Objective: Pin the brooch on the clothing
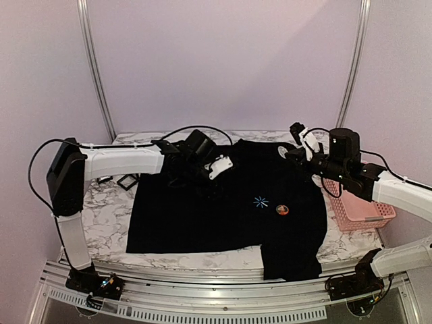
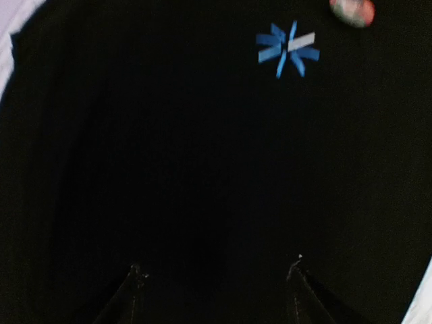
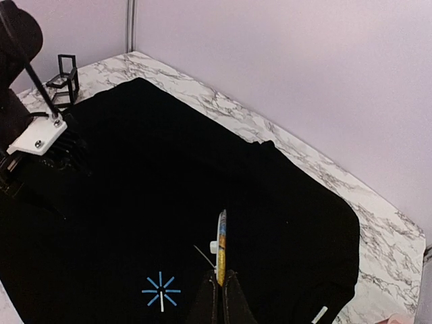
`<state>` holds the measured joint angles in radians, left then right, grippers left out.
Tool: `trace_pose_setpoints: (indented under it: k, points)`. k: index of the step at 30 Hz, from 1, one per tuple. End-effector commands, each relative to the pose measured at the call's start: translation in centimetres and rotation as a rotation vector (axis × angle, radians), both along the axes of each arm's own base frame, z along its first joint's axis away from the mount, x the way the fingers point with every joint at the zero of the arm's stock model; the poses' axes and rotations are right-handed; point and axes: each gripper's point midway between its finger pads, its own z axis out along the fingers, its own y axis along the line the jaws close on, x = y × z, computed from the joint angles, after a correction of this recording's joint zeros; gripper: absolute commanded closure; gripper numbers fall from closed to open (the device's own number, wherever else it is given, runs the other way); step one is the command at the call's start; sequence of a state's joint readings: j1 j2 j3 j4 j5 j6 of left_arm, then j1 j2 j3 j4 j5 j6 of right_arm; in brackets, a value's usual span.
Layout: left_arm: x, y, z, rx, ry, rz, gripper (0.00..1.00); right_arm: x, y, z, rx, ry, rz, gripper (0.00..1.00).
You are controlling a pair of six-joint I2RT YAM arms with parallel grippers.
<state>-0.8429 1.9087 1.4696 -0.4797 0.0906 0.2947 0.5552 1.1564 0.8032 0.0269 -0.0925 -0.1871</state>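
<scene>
Right fingers [image 3: 208, 305] pinch brooch [image 3: 221, 244] edge-on, upright; pin [image 3: 201, 253] juts sideways.

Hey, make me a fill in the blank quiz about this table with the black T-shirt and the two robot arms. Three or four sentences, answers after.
1. The starburst mark on the black T-shirt is ___ in colour.
2. The basket to the right of the T-shirt is ___ in colour.
3. The right gripper is ___ on a brooch held edge-on.
4. The jaws of the left gripper stand ___ above the T-shirt.

Missing words: blue; pink; shut; open.
</scene>
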Motion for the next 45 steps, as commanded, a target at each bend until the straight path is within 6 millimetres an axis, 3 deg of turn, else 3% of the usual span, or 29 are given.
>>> trace_pose_setpoints:
  k: [1,8,11,18,20,22,23,26,30,32,34,37,40,45]
  points:
    - [-2.3,7.2,-6.6,0.325,-0.009,-0.046,0.30,1.8,-1.4,-4.1,-0.038,0.069,-0.139,1.00]
    - [-6.7,15.3,-11.1,0.582,-0.123,-0.329,0.31,2.0,-0.8,-7.0,-0.031,0.143,-0.133,1.00]
    - [-8.8,20.2,-13.2,0.710,-0.091,-0.443,0.31,1.7,0.0,-7.7,-0.011,0.187,-0.101,1.00]
    - [-8.8,28.2,-14.0,0.844,-0.049,-0.561,0.26,0.8,0.9,-8.7,0.026,0.266,-0.068,1.00]
    - [-9.0,29.3,-13.7,0.829,-0.046,-0.625,0.23,0.4,1.2,-8.9,0.020,0.278,-0.055,1.00]
    - [-9.6,27.4,-12.3,0.726,-0.067,-0.706,0.17,-0.1,1.8,-9.1,0.022,0.290,-0.026,1.00]
    - [-10.0,25.2,-10.9,0.629,-0.085,-0.746,0.12,-0.3,2.1,-9.2,0.027,0.288,-0.013,1.00]
    - [-10.7,15.3,-5.5,0.352,-0.150,-0.773,0.05,-0.2,2.8,-9.0,0.038,0.227,0.010,1.00]
    - [-8.4,2.7,0.3,0.020,-0.111,-0.628,0.16,-0.6,4.5,-8.6,0.060,0.092,0.100,1.00]
    - [-7.6,-0.9,-0.7,-0.038,-0.045,-0.568,0.27,-0.5,4.8,-8.7,0.060,0.058,0.122,1.00]
    - [-6.9,-2.5,-3.0,-0.032,-0.008,-0.527,0.33,-0.1,5.0,-9.5,0.029,0.063,0.120,1.00]
    - [-5.6,-2.8,-5.6,0.001,-0.009,-0.482,0.36,0.1,5.3,-10.4,0.002,0.079,0.134,1.00]
    - [-4.1,-3.1,-6.7,0.018,0.037,-0.399,0.40,-0.2,5.6,-10.5,0.008,0.088,0.160,1.00]
    - [-2.7,-1.7,-8.4,0.045,0.101,-0.267,0.40,-0.3,5.9,-11.1,0.015,0.112,0.173,1.00]
